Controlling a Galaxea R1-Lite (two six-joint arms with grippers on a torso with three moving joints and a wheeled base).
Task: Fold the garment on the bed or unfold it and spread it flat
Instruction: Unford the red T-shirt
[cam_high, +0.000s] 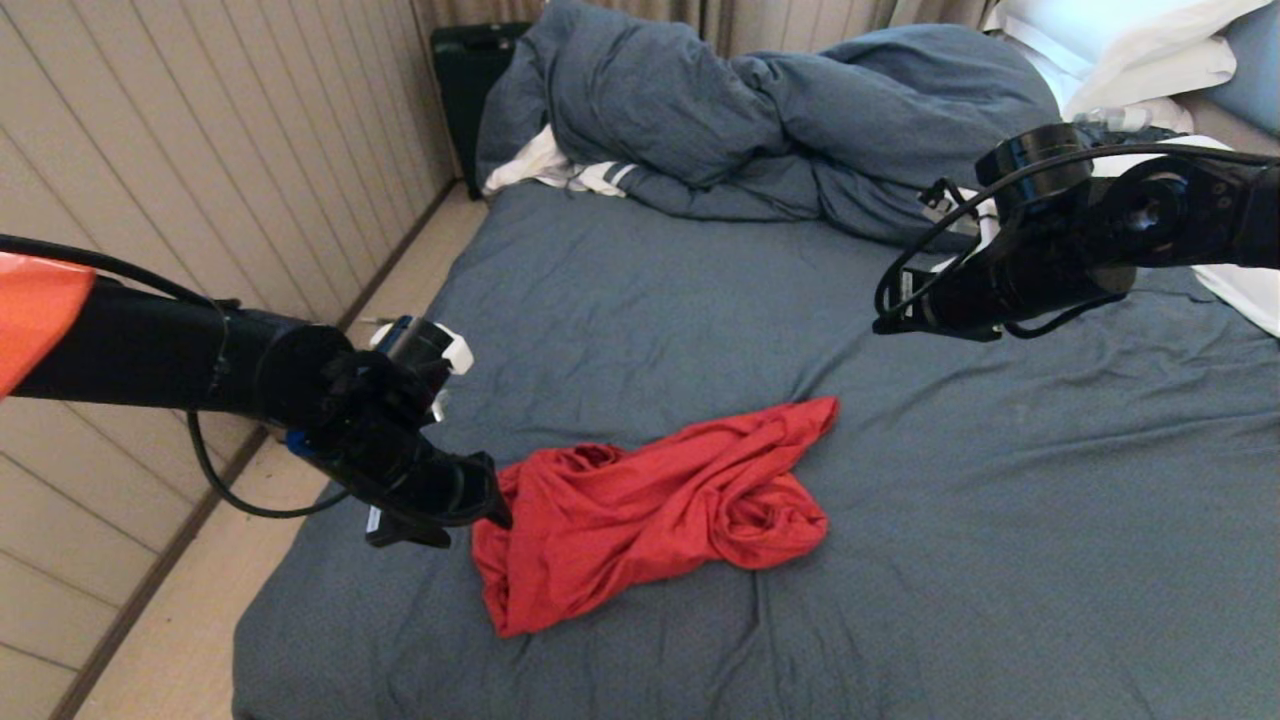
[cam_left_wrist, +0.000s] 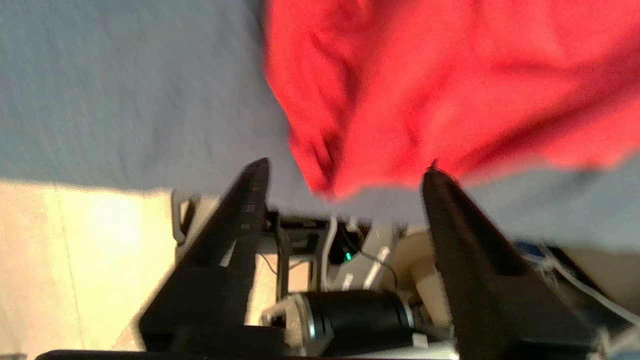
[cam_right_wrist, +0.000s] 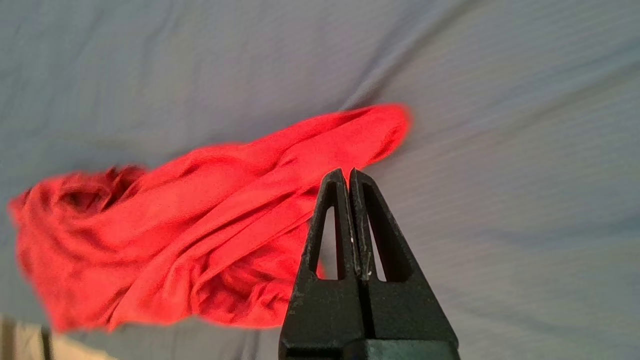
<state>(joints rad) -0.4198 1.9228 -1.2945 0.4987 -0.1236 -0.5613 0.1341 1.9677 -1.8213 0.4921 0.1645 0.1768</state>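
The red T-shirt (cam_high: 650, 505) lies crumpled in a heap on the dark blue-grey bed sheet (cam_high: 1000, 520), plain red side showing, no print visible. My left gripper (cam_high: 480, 515) hovers at the heap's left edge, open, its two black fingers spread wide with nothing between them; in the left wrist view the red cloth (cam_left_wrist: 450, 85) lies just beyond the fingertips (cam_left_wrist: 257, 172). My right gripper (cam_high: 885, 322) hangs well above and to the right of the shirt, shut and empty. The right wrist view shows its closed gripper (cam_right_wrist: 348, 172) over the T-shirt (cam_right_wrist: 200, 220).
The bunched blue-grey duvet (cam_high: 760, 120) fills the head of the bed, with a white striped cloth (cam_high: 570, 172) under its left side and white pillows (cam_high: 1130, 50) at the far right. The bed's left edge meets beige floor (cam_high: 200, 620) and a panelled wall.
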